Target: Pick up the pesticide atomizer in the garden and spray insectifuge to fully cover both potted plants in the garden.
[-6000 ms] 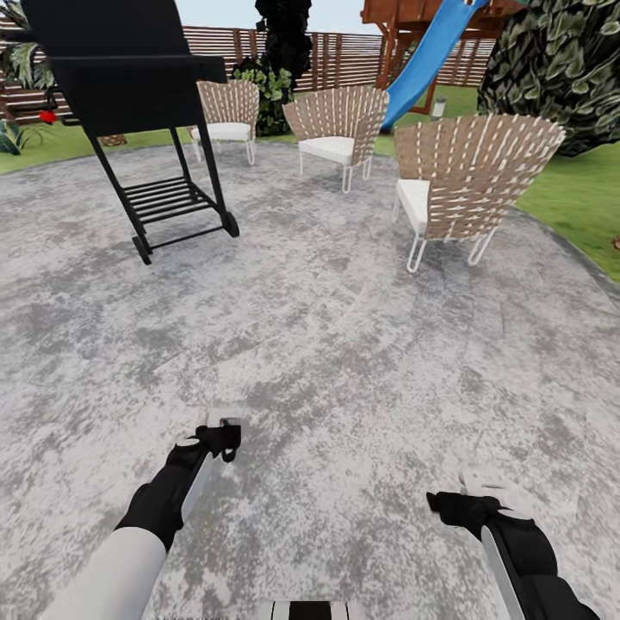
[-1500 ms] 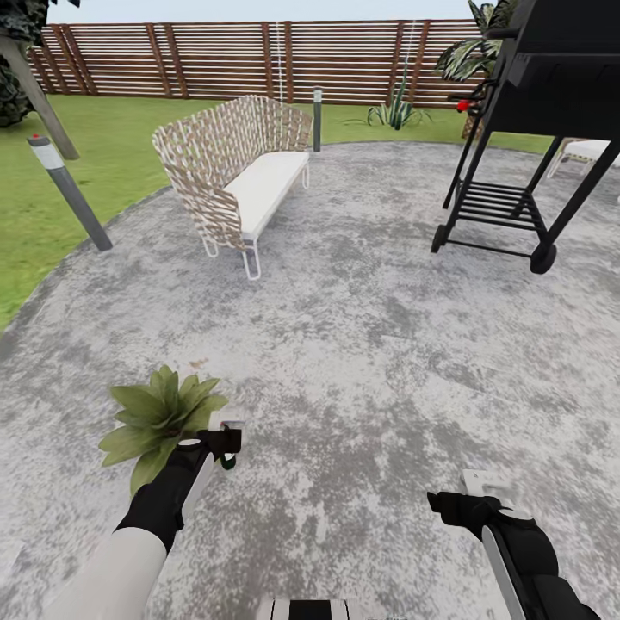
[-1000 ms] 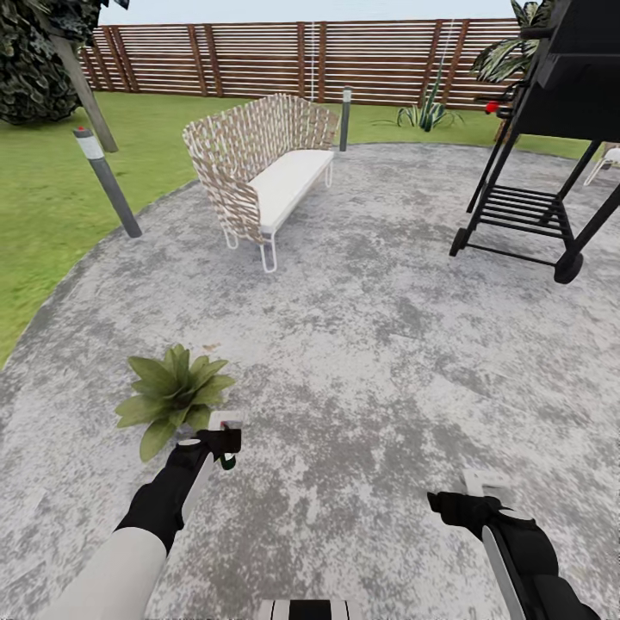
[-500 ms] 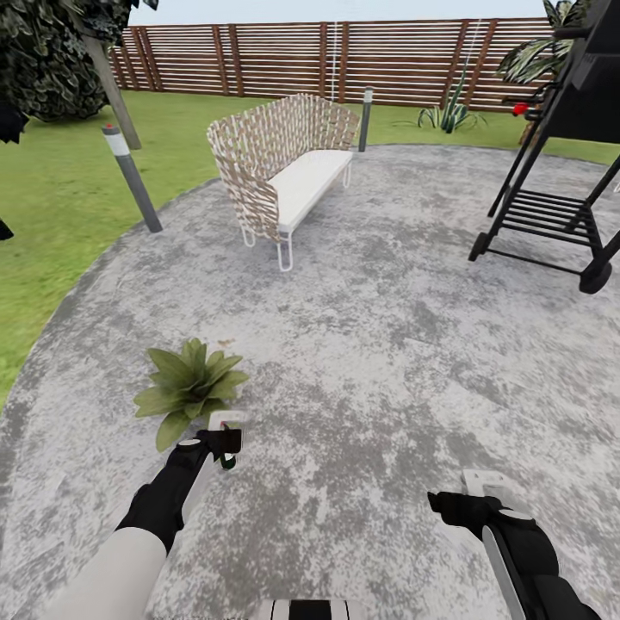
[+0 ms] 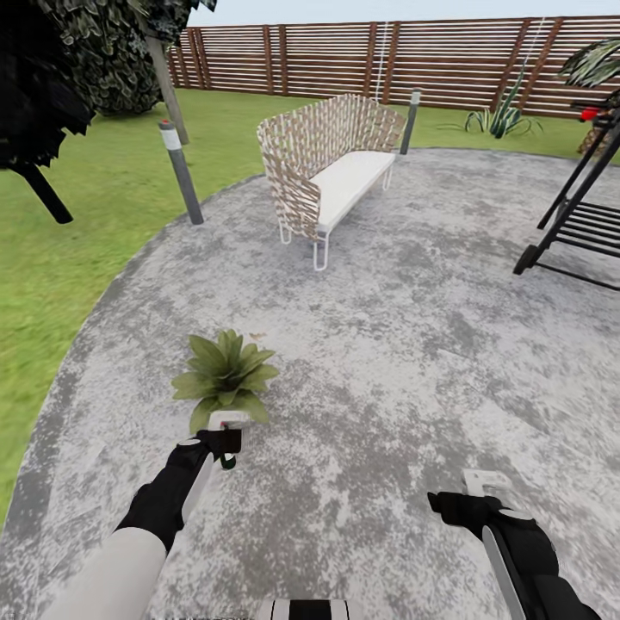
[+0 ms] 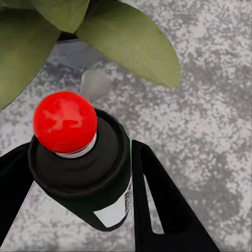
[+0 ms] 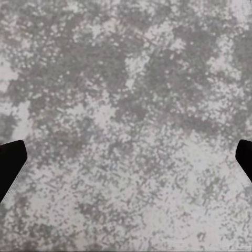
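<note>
My left gripper [image 5: 226, 441] is shut on the pesticide atomizer [image 6: 84, 168], a dark bottle with a white label and a round red top; its lower end pokes out below the fingers [image 5: 227, 462]. One potted plant [image 5: 226, 377], a low rosette of pointed green leaves, sits on the paved patio just beyond that gripper. In the left wrist view its leaves [image 6: 126, 42] and grey pot [image 6: 73, 52] lie close ahead of the red top. My right gripper [image 5: 482, 484] hangs open over bare paving, its finger tips [image 7: 11, 163] wide apart.
A woven bench [image 5: 331, 164] with a white cushion stands at the patio's far side. A black grill frame [image 5: 577, 224] is at the right edge. Grey post lights [image 5: 181, 172] stand by the grass, dark shrubs [image 5: 69, 60] at the upper left, a slatted fence [image 5: 387, 60] behind.
The whole view has swung left, so bench, grill and plant slid right in the picture. The potted plant now sits straight ahead of my left gripper. Both arms hold their pose.
</note>
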You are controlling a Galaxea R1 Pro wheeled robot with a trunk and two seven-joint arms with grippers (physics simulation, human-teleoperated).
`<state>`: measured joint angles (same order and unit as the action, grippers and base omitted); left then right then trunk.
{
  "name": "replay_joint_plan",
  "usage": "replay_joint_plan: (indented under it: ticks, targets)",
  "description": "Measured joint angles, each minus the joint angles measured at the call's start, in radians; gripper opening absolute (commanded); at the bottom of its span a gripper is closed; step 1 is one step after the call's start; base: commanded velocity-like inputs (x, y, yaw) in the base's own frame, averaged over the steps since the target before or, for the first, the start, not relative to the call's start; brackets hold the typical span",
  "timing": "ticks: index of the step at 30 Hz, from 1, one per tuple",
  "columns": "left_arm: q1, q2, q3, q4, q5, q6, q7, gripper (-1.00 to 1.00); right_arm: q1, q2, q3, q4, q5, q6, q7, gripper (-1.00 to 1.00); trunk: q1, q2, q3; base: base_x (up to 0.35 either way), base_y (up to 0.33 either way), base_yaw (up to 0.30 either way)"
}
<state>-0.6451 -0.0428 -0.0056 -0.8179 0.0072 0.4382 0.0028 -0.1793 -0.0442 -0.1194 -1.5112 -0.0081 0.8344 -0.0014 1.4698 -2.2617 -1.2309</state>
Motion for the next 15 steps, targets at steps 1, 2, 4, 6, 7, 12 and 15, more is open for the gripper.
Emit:
replay_joint_plan:
  ticks: [1,2,4,6,7,12,15]
  targets:
    - [0.000,0.000,0.000,0.000,0.000,0.000,0.000,-1.00,0.000,0.000,0.000,0.000,0.000,0.000,0.000,1.00,0.000,0.000,0.000,0.000,0.000,0.270]
    - [0.000,0.000,0.000,0.000,0.000,0.000,0.000,-1.00,0.000,0.000,0.000,0.000,0.000,0.000,0.000,1.00,0.000,0.000,0.000,0.000,0.000,0.270]
    - [0.000,0.000,0.000,0.001,0.000,0.000,0.000,-1.00,0.000,0.000,0.000,0.000,0.000,0.000,0.000,1.00,0.000,0.000,0.000,0.000,0.000,0.270]
    - [0.000,0.000,0.000,0.000,0.000,0.000,0.000,-1.00,0.000,0.000,0.000,0.000,0.000,0.000,0.000,1.00,0.000,0.000,0.000,0.000,0.000,0.270]
    - [0.000,0.000,0.000,0.000,0.000,0.000,0.000,-1.00,0.000,0.000,0.000,0.000,0.000,0.000,0.000,1.00,0.000,0.000,0.000,0.000,0.000,0.270]
    - [0.000,0.000,0.000,0.000,0.000,0.000,0.000,-1.00,0.000,0.000,0.000,0.000,0.000,0.000,0.000,1.00,0.000,0.000,0.000,0.000,0.000,0.270]
    - [0.000,0.000,0.000,0.001,0.000,0.000,0.000,-1.00,0.000,0.000,0.000,0.000,0.000,0.000,0.000,1.00,0.000,0.000,0.000,0.000,0.000,0.270]
